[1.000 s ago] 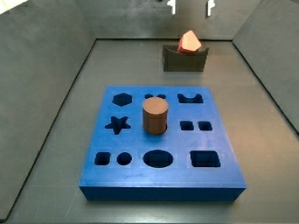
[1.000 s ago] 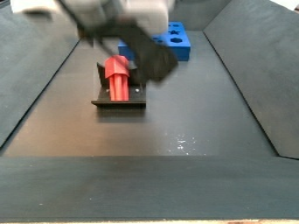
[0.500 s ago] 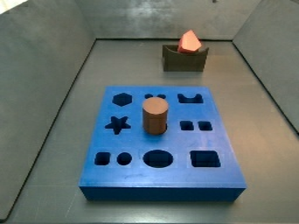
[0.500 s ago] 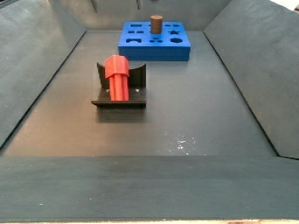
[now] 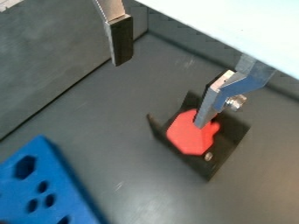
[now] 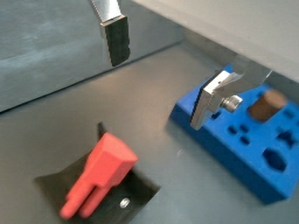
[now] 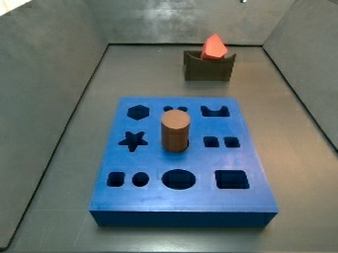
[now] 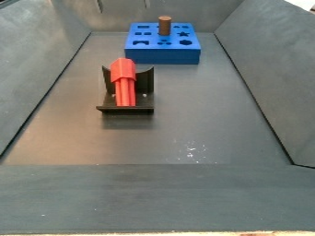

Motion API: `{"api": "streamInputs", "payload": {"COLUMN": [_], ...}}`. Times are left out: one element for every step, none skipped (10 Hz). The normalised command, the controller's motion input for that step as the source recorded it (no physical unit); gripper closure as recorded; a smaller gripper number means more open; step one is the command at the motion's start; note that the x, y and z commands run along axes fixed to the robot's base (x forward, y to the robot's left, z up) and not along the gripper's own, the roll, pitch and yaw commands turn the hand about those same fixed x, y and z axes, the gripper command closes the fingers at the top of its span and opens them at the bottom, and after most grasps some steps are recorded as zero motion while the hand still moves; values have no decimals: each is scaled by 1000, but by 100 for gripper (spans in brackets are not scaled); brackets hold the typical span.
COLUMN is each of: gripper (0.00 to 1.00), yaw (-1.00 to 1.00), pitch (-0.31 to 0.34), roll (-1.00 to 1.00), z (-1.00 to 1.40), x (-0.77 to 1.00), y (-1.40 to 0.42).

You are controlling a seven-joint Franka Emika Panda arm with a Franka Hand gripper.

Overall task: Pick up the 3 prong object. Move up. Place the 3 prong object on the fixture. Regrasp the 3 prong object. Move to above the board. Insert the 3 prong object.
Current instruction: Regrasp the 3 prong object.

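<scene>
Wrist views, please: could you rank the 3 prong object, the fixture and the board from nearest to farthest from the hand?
In a wrist view the open hand hangs above the fixture, holding nothing.
1. 3 prong object: well below the open fingertips, seated in the fixture.
2. fixture: cradles that piece, so it is almost a tie with it.
3. board: clearly farthest, off to the side on the floor.

From my station the enclosure is evenly, softly lit. In a side view the dark grey floor (image 8: 172, 138) shows small specks of glare. Both wrist views are slightly soft; the gripper (image 5: 176, 63) hangs above the floor, its silver plate fingers (image 6: 214, 94) catching bright highlights. The small red-orange plastic block (image 7: 212, 45) looks overexposed and glowing in a side view.
</scene>
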Motion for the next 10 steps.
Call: {"api": "streamInputs", "payload": {"gripper": [0,0,0,0,0,0,0,0,0,0], "yaw": [31,32,34,36,37,39,41,45,47,53], "pitch": [17,10,6,4,7,12,15,27,31,48], "roll": [1000,1000,1000,1000,1000,1000,1000,1000,1000,1000], "z": [12,10,2,1,3,5,2,-5,-1,-6], "x": [-35,-24,-17,-16,-14,-5,2,20,30,46], "y": [-24,-22,-19,-19,-14,-19,-20,-22,-26,-26]}}
